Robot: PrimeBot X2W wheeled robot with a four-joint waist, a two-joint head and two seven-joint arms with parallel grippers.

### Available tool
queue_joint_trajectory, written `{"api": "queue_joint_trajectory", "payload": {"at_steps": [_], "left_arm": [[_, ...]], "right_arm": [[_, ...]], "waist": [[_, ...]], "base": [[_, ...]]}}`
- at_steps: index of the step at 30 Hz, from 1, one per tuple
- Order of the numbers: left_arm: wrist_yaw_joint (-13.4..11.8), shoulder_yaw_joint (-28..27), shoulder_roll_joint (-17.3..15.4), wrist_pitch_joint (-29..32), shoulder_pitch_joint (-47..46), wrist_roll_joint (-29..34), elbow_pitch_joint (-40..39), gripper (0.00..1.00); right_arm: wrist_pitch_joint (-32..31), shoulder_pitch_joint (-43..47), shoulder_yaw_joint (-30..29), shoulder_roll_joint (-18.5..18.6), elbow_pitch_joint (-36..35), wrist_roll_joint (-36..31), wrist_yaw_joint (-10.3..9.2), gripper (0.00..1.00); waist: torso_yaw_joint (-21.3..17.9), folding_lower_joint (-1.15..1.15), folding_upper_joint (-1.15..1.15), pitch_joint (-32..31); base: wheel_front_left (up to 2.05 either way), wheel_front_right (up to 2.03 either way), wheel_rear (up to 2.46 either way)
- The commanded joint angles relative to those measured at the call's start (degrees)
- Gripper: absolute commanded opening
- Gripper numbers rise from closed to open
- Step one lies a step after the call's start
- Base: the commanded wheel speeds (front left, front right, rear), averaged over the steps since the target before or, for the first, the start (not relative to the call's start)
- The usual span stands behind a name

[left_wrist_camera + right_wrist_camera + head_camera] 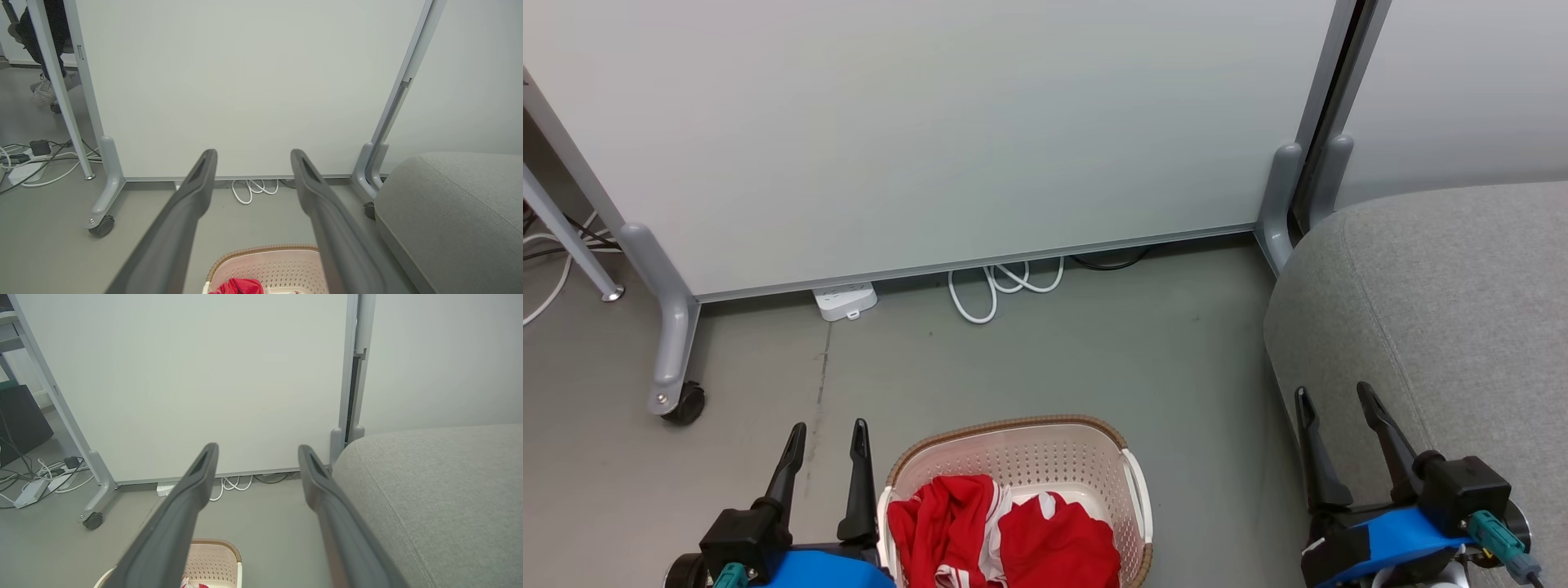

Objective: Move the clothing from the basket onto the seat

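Note:
The cream perforated basket (1045,457) with a brown rim stands on the floor at the bottom centre of the head view. In it lie two red garments: one with white striped trim (943,518) on the left, one plainer red (1058,543) on the right. My left gripper (827,437) hangs open just left of the basket, empty. My right gripper (1335,400) is open and empty at the left edge of the grey seat (1462,310). The left wrist view shows the basket (265,265) with red cloth (241,286) below my fingers and the seat (453,212) at right.
A pale wheeled partition (915,131) stands behind, with castor feet (674,384) at left and a post (1282,204) near the seat. A white power strip (845,300) and coiled cable (1001,286) lie under it. More cables (28,163) and a person's shoe (43,94) are at far left.

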State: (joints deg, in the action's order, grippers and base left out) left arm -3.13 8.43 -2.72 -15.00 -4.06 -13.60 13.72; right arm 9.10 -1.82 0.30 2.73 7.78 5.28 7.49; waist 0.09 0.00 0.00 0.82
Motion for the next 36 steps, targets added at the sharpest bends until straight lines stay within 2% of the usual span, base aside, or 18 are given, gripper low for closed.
{"api": "queue_joint_trajectory", "payload": {"at_steps": [1,15,20,24,28,32,36], "left_arm": [[-0.2,0.0,-0.3,-0.3,-0.4,0.0,-0.3,1.0],[0.2,0.3,-0.3,-0.3,-0.7,0.0,-0.1,1.0],[0.8,0.3,-0.3,-0.3,-1.0,0.2,0.6,1.0],[1.7,0.1,-0.6,-0.2,-2.3,1.2,1.6,1.0],[2.7,0.5,-1.4,-0.2,-4.9,2.2,2.7,1.0],[4.1,1.4,-3.0,-0.2,-9.3,3.4,5.5,1.0],[5.2,2.1,-4.6,0.3,-12.7,4.4,8.4,1.0]], "right_arm": [[0.2,0.6,0.1,0.3,-0.2,0.0,0.0,1.0],[0.3,0.2,0.1,0.3,-0.5,0.1,0.0,1.0],[0.4,-1.5,1.2,0.3,-1.0,0.3,-0.01,1.0],[0.7,-4.5,2.6,0.3,-1.7,0.5,-0.01,1.0],[1.1,-9.2,4.0,0.2,-3.3,1.0,-0.01,1.0],[2.1,-14.5,5.7,0.2,-4.2,1.7,-0.01,1.0],[3.1,-17.9,7.5,0.2,-4.0,2.4,0.0,1.0]], "waist": [[0.0,0.0,0.0,0.1],[0.0,0.0,0.0,1.1],[-1.3,0.0,0.0,3.2],[-3.6,0.0,0.0,7.2],[-6.6,0.0,0.0,14.1],[-10.1,0.0,0.0,21.9],[-12.8,0.0,0.0,26.8]], "base": [[0.0,0.0,0.0],[0.0,0.0,0.0],[0.0,0.0,0.0],[0.0,0.0,0.0],[0.0,0.0,0.0],[0.0,0.0,0.0],[0.0,0.0,0.0]]}}
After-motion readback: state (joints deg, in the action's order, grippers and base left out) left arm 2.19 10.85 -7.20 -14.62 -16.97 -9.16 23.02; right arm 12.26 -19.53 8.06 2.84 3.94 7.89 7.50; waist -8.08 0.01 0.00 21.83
